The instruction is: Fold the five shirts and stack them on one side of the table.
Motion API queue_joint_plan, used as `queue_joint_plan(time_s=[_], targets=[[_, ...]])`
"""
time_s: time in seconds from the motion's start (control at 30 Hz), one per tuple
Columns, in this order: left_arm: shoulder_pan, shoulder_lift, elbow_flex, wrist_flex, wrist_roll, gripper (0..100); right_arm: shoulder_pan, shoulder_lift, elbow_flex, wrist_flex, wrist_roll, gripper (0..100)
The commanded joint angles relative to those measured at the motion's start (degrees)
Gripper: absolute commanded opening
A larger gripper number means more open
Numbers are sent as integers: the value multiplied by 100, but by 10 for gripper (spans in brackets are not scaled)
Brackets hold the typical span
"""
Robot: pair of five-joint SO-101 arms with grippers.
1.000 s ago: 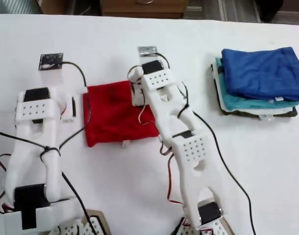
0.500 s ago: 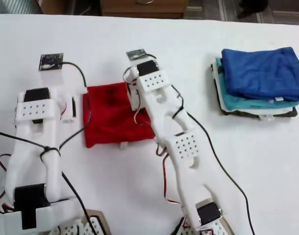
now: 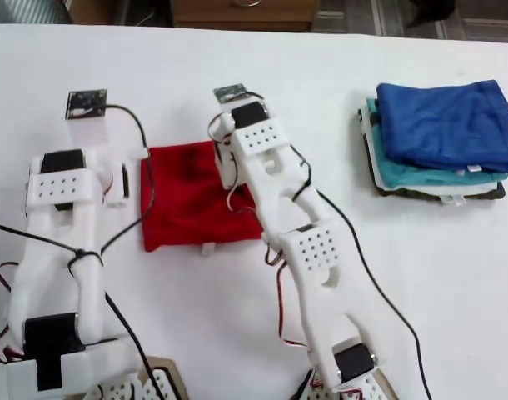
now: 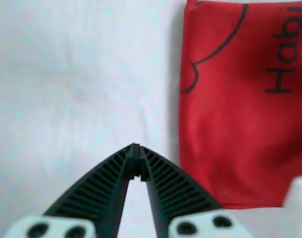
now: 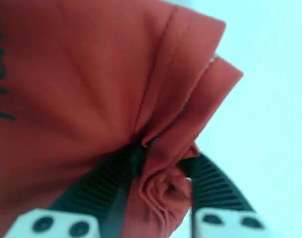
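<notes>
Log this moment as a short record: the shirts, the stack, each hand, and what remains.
red shirt: folded, flat on the table, between the two arms
stack: folded shirts, set apart from the red shirt, off the right arm's side
top of stack: blue shirt, with a teal shirt under it
left hand: shut, empty, over bare table beside the red shirt's edge
right hand: shut on a bunched edge of the red shirt
remaining: red shirt not yet on the stack

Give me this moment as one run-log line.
right hand: shut on edge of folded red cloth shirt | left hand: shut, empty, beside it | stack of folded blue and teal shirts: apart, untouched
</notes>
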Motion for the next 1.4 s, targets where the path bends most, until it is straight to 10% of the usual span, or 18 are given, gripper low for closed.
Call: queue_joint_plan(time_s=[0.0, 0.7, 0.83, 1.37], targets=[[-44, -35, -22, -97, 9, 27, -119, -611, -62, 180, -158, 264], [-44, -35, -31, -264, 9, 27, 119, 602, -97, 163, -624, 267], [-44, -35, -31, -264, 9, 27, 127, 681, -114, 163, -79, 1], [-44, -35, -22, -360, 0, 27, 1174, -1991, -281, 180, 2154, 21]])
